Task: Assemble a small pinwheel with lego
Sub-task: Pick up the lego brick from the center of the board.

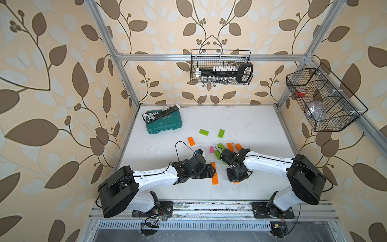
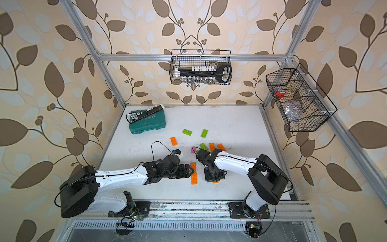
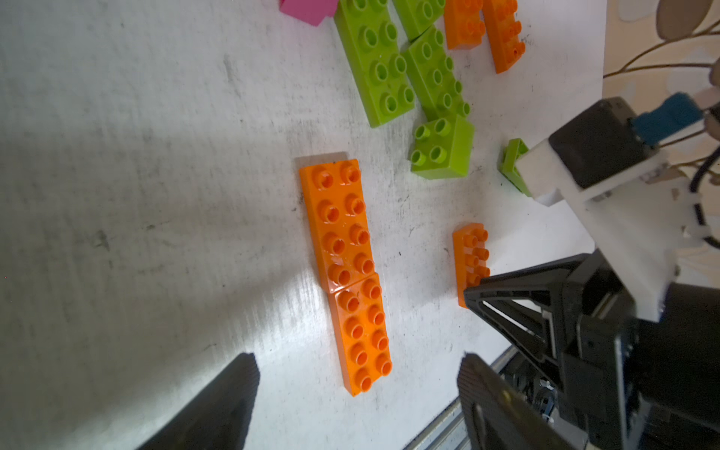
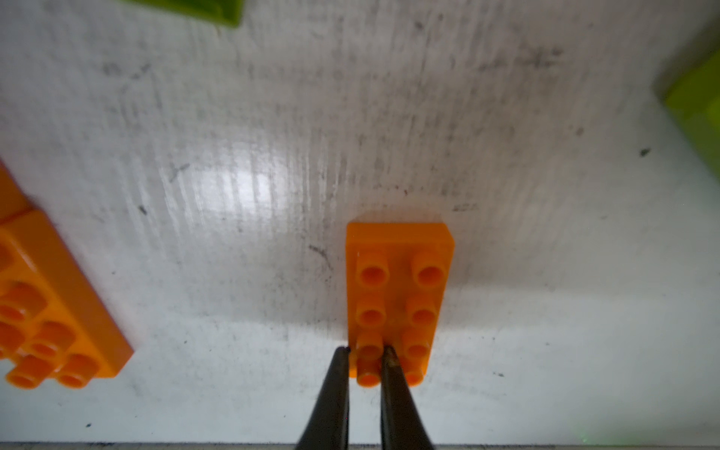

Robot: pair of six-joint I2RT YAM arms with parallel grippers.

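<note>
**Right jaws pinch a stud; left jaws gape at the orange strip**

The table (image 3: 156, 195) is a flat white sheet, matt and scuffed with grey streaks; on it lie glossy plastic bricks topped with round hollow studs. The orange strip (image 3: 346, 272) is two two-by-four bricks laid flat end to end, touching, a little out of line at the seam; in both top views it sits at the near middle of the table, between the two arms. The left gripper (image 3: 358, 360) stands wide open and holds nothing; its dark fingers (image 3: 491, 393), one with a ribbed pad, flank the end of the strip without touching it.

The orange brick (image 4: 401, 280), a lone two-by-four, lies flat just beside the strip; the right gripper (image 4: 366, 352) points down at one end of it; its slim black fingers (image 4: 393, 389) are drawn almost together, closed on a single stud in the last rows. In both top views this brick is nearly hidden under the gripper.

Beyond the strip the green bricks (image 3: 374, 62), lime two-by-fours, crowd side by side; a green cube (image 3: 440, 152), two studs by two, butts against the end of one; the pink brick (image 3: 307, 9) shows only a smooth corner beside them; two more orange ones lie on their other side.

Farther back, three bricks lie apart from one another; the case (image 1: 163, 125), teal hard plastic and rectangular, rests by the back left corner.
</note>
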